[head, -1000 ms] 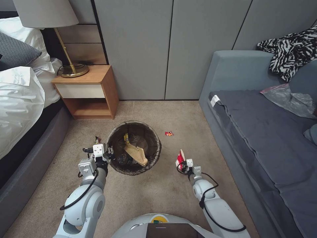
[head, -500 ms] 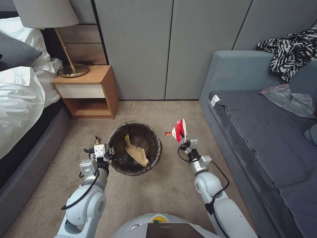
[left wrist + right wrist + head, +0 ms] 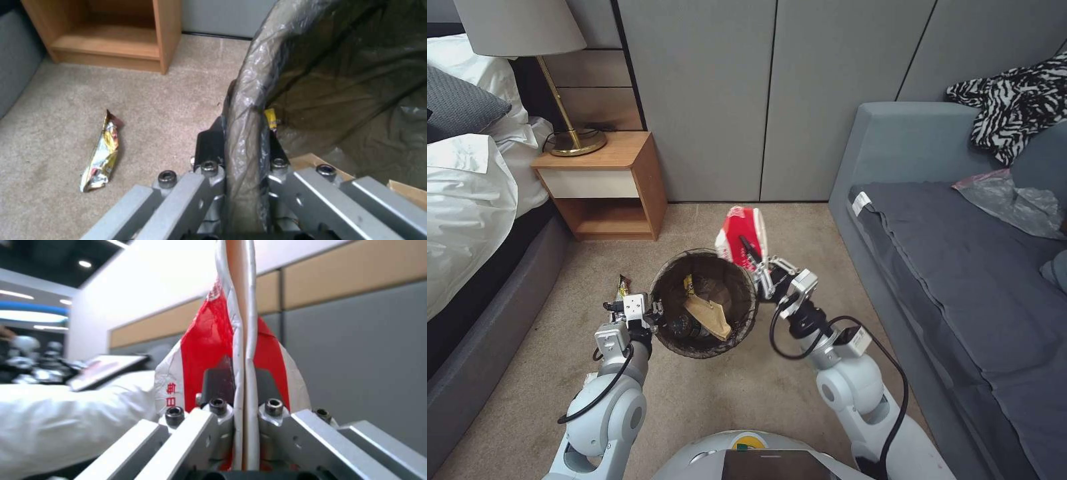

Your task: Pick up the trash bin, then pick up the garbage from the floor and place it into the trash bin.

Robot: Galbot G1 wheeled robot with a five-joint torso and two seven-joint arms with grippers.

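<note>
Carpet [image 3: 747, 393] covers the floor between the bed and the grey sofa [image 3: 960, 280]. On the left, the left gripper [image 3: 652, 313] is pinched tight on the rim of the small round trash bin [image 3: 667, 283] with the dark brown bag folded over its edge. In the left wrist view one finger sits outside the rim and one sits inside. A tan paper bag [image 3: 707, 315] and a yellow wrapper [image 3: 689, 285] lie inside the bin. The right gripper [image 3: 755, 259] is up by the far right edge of the bin and squeezes a flattened red-and-white paper cup [image 3: 739, 239]. In the right wrist view the cup's rim is pressed flat between the fingers. A shiny gold snack wrapper [image 3: 103, 153] lies on the carpet beside the left gripper, near the wooden bedside table [image 3: 607, 180].
</note>
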